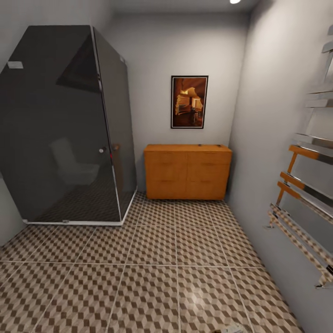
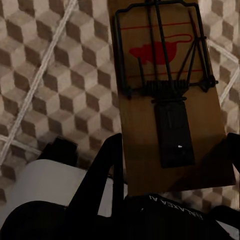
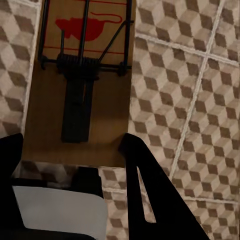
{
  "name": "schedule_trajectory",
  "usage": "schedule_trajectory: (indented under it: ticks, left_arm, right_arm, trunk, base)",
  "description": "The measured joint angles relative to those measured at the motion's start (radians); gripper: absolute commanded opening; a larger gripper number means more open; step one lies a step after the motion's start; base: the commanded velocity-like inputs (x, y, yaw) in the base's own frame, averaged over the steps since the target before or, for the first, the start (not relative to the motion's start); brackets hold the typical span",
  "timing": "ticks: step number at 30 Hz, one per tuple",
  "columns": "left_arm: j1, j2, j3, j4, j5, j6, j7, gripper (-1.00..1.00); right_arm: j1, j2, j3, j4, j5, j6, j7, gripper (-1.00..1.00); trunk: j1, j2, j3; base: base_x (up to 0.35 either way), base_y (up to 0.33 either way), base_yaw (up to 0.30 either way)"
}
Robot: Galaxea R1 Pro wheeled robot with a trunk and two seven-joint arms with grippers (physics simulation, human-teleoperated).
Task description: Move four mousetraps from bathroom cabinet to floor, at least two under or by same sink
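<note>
Mousetrap number one point(image 2: 167, 95) sits clamped in your left gripper point(image 2: 172, 155), the wooden board standing out ahead of the fingers with the red mouse print and black wire bar facing the camera. One dark finger point(image 2: 107, 165) presses the board's edge, the other shows at the far edge. Below it runs the bathroom floor point(image 2: 55, 80), cube-patterned tiles with pale grout lines.

Second mousetrap point(image 3: 82, 80), and your right gripper point(image 3: 72, 160) is clenched on that one too: the board is pinched between the two black fingers point(image 3: 142, 185), spring and red mouse mark clear to see, tiles point(image 3: 185, 85) beneath.

Up on the head view, you're looking across the bathroom floor point(image 1: 152, 259) toward the back wall. An orange-brown wooden cabinet point(image 1: 187, 171) stands against that wall, its fronts closed, with a framed picture point(image 1: 189, 101) hanging above it. On the left, a dark glass shower enclosure point(image 1: 64, 129) fills the corner, just beside the cabinet. On the right wall, a chrome towel rail point(image 1: 305, 194) catches reflections of the tiles and the cabinet's colour. Both traps are off the floor, in your grip.
</note>
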Motion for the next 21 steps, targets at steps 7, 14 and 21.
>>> schedule_trajectory:
  ticks: [7,14,21]
  left_arm:
    - [0.064,-0.030,0.001,-0.002,0.092,-0.092,-0.001,-1.00]
    - [0.076,-0.030,0.001,-0.002,0.109,-0.099,-0.001,-1.00]
    - [0.078,-0.023,0.002,-0.002,0.116,-0.133,0.000,-1.00]
  right_arm:
    - [0.040,0.007,0.000,0.000,0.092,-0.001,-0.007,-1.00]
    - [0.044,0.007,0.000,0.000,0.111,-0.001,-0.006,-1.00]
    - [0.054,0.006,0.000,0.000,0.116,-0.001,-0.003,-1.00]
  trunk:
    - [0.000,0.000,0.000]
    - [0.000,0.000,0.000]
    - [0.000,0.000,0.000]
  base:
    - [-0.001,0.000,0.300]
    - [0.000,0.000,0.300]
    - [0.000,0.000,0.300]
